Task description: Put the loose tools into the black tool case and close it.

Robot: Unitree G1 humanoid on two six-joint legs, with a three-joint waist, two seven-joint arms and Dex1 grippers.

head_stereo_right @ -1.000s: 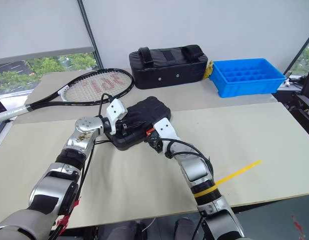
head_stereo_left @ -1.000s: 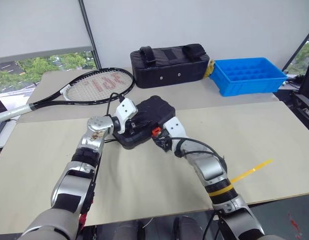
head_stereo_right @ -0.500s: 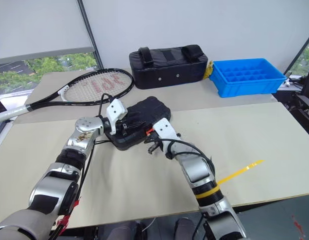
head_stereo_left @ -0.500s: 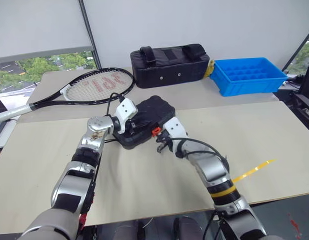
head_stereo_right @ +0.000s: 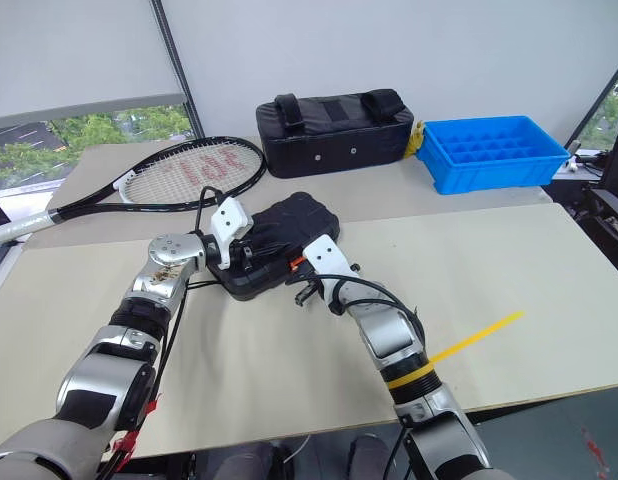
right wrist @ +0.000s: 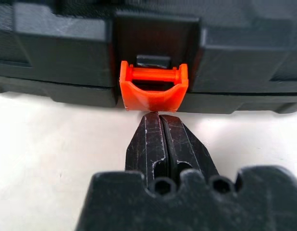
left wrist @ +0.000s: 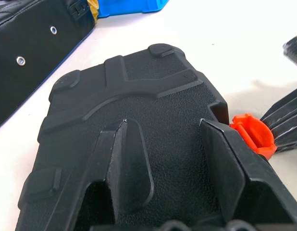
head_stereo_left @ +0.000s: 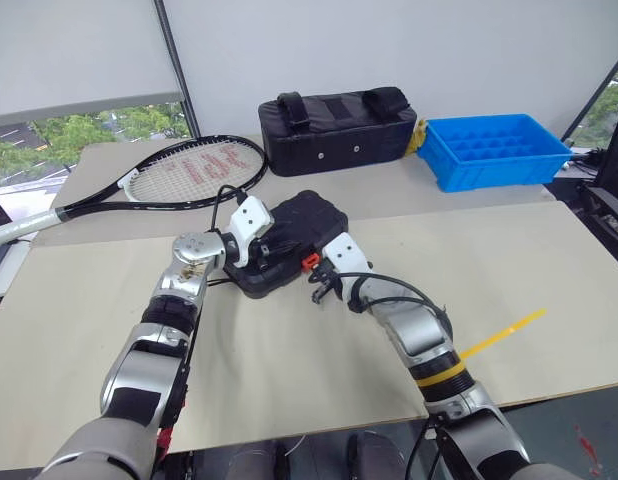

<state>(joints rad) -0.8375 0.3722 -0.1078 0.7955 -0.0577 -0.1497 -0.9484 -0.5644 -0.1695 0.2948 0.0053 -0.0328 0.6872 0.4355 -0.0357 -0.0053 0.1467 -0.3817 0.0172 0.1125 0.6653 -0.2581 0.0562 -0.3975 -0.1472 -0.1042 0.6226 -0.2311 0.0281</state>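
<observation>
Flat black ribbed hard-plastic tool case (head_stereo_left: 292, 242), lid down, on beige worktop (head_stereo_left: 549, 260).
Left hand (left wrist: 175, 168) spread, fingers resting on lid; right hand (right wrist: 160, 122) clenched empty, tips just below small orange latch (right wrist: 154, 86).

Bystanders on the beige table (head_stereo_left: 549, 260)

A tennis racket (head_stereo_left: 179, 172) lies at ten o'clock, its handle reaching off toward nine. A black fabric bag (head_stereo_left: 336, 128) with handles sits at twelve, and a blue plastic tray (head_stereo_left: 494, 150) stands just beside it at one o'clock. The thin yellow strip (head_stereo_left: 499, 334) at four o'clock near the table's edge is the loose end of the band round the right arm.
</observation>
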